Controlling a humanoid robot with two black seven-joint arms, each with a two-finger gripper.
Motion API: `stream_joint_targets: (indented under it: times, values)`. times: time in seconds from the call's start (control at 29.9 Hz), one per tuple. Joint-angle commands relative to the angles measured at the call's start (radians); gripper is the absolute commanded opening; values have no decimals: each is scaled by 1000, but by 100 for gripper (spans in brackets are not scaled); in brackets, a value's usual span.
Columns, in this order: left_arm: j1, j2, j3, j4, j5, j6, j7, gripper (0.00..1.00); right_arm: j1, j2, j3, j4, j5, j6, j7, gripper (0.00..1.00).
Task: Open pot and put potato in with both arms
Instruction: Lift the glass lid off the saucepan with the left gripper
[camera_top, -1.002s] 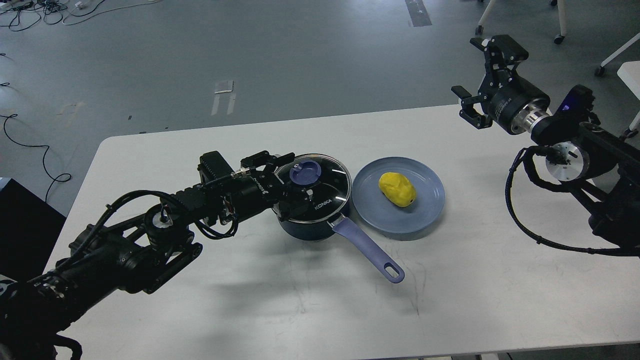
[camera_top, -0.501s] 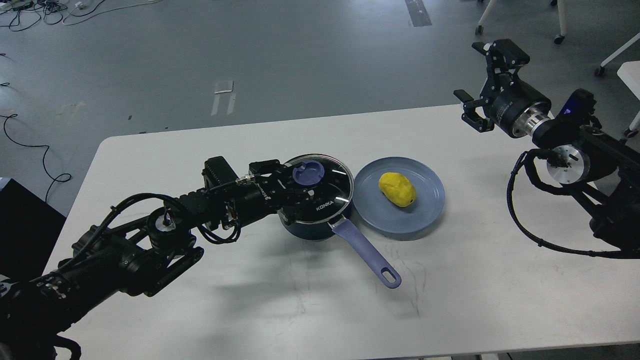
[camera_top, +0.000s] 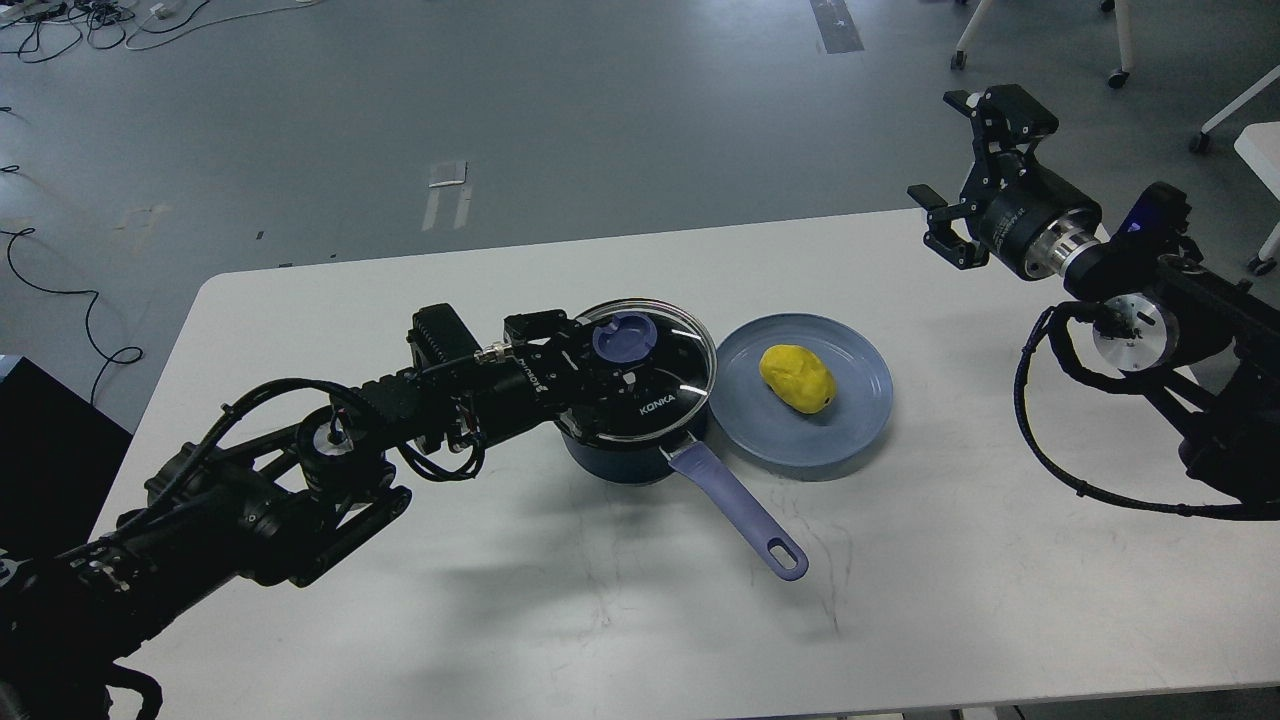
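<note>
A dark blue pot (camera_top: 625, 455) with a purple handle (camera_top: 735, 510) stands mid-table. Its glass lid (camera_top: 665, 385) with a purple knob (camera_top: 622, 338) sits tilted, a little raised above the pot's rim. My left gripper (camera_top: 600, 355) reaches in from the left and is closed around the knob. A yellow potato (camera_top: 796, 378) lies on a blue plate (camera_top: 860, 420) just right of the pot. My right gripper (camera_top: 965, 160) hovers open and empty above the table's far right edge, well away from the potato.
The white table (camera_top: 600, 620) has bare surface in front of and to the right of the plate. The left arm (camera_top: 300, 470) lies low across the table's left side. Cables and chair legs are on the floor beyond.
My left gripper has pushed onto the lid knob and closed on it. The lid has shifted slightly up and right. The pot's handle swung a little. The right gripper drifted slightly.
</note>
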Motion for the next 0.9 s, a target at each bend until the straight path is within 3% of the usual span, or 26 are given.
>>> stream_joint_targets:
  times: [0.0,0.87]
  values:
    - [-2,3,0,-15,2,6,0,38,5,0,0,0,0,1,-2,100]
    - [-28,69,-3,-139,4,9,0,38,4,0,-5,0,0,2,0,100]
